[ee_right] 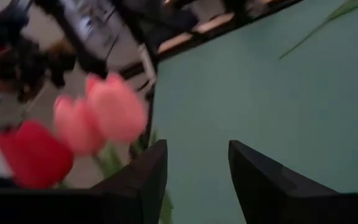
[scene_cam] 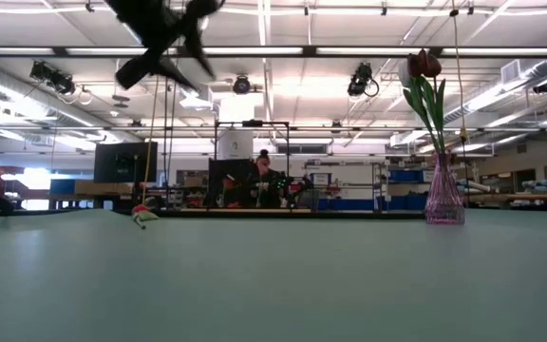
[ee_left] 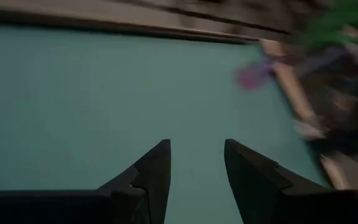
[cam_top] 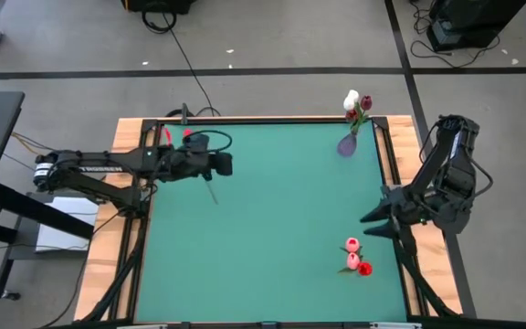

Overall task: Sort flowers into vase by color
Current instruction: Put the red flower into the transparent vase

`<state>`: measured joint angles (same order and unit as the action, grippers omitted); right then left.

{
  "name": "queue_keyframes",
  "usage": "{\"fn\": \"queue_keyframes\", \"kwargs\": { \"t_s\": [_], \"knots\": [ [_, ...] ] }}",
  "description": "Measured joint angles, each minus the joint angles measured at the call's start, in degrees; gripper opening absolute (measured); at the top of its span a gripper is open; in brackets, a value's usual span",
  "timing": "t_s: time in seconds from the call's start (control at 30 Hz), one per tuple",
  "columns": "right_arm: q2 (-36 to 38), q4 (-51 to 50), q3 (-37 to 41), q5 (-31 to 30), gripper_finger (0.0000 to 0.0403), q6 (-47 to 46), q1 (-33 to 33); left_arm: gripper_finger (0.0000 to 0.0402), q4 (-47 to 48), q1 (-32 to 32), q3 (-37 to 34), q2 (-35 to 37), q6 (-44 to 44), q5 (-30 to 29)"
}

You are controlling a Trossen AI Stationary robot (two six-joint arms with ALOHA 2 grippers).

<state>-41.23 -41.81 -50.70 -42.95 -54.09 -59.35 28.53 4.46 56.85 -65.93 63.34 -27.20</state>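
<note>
The green tabletop (cam_top: pixel 263 219) carries a small purple vase (cam_top: pixel 347 144) near its far right corner. The vase already holds a white tulip (cam_top: pixel 351 98) and a dark red tulip (cam_top: pixel 364 103); in the low view the dark red head (scene_cam: pixel 424 64) stands high above the vase (scene_cam: pixel 443 198) on a leafy stem.

Three more flowers stand upright close together on the tabletop near the right edge, toward the near right corner: two pink tulips (cam_top: pixel 352 251) and a red tulip (cam_top: pixel 364 269) just beside them. The right wrist view shows them close up, the pink heads (ee_right: pixel 98 115) side by side and the red head (ee_right: pixel 33 152) next to them.

The right gripper (cam_top: pixel 379 219) hangs at the right edge of the tabletop, just beyond those three tulips and apart from them. Its fingers (ee_right: pixel 143 180) stand moderately apart and hold nothing.

The left gripper (cam_top: pixel 222 164) is out over the far left part of the tabletop, well apart from both groups of flowers. Its fingers (ee_left: pixel 151 180) are likewise parted with only bare green surface between them. A thin dark line (cam_top: pixel 212 192) lies on the tabletop just under that gripper; what it is cannot be told.

In the low view a small reddish object (scene_cam: pixel 141 215) rests on the tabletop toward the left, too small to identify, and a person (scene_cam: pixel 263 180) sits in the room far behind the table.
</note>
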Motion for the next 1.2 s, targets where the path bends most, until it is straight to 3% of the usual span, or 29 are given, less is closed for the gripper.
{"fn": "queue_keyframes", "kwargs": {
  "t_s": [0.17, 0.27, 0.53, 0.77, 1.2],
  "knots": [
    [0.0, 1.25, 0.0, -4.39, 0.0178, -1.85, 3.88, 0.0155, 13.36, 4.08, 0.05, -1.78, 13.23, -1.59],
    [-0.07, 2.77, 0.0, -4.49, 0.0178, -1.73, 7.28, 0.0155, 19.4, 7.91, -0.09, -3.84, 16.48, -1.01],
    [-0.11, 7.05, 0.0, -3.23, 0.0178, -1.33, 15.01, 0.0159, 21.66, 21.16, -0.1, -12.34, 7.61, 6.3],
    [-0.84, 11.76, 0.0, -0.95, 0.0178, -1.7, 17.36, 0.0159, 20.53, 32.17, -0.1, -20.95, 0.39, 14.7],
    [-2.34, 11.29, 0.01, -0.32, 0.0178, -3.81, 17.59, 0.0159, 16.69, 40.53, -0.91, -27.95, -6.03, 20.31]
  ]
}}
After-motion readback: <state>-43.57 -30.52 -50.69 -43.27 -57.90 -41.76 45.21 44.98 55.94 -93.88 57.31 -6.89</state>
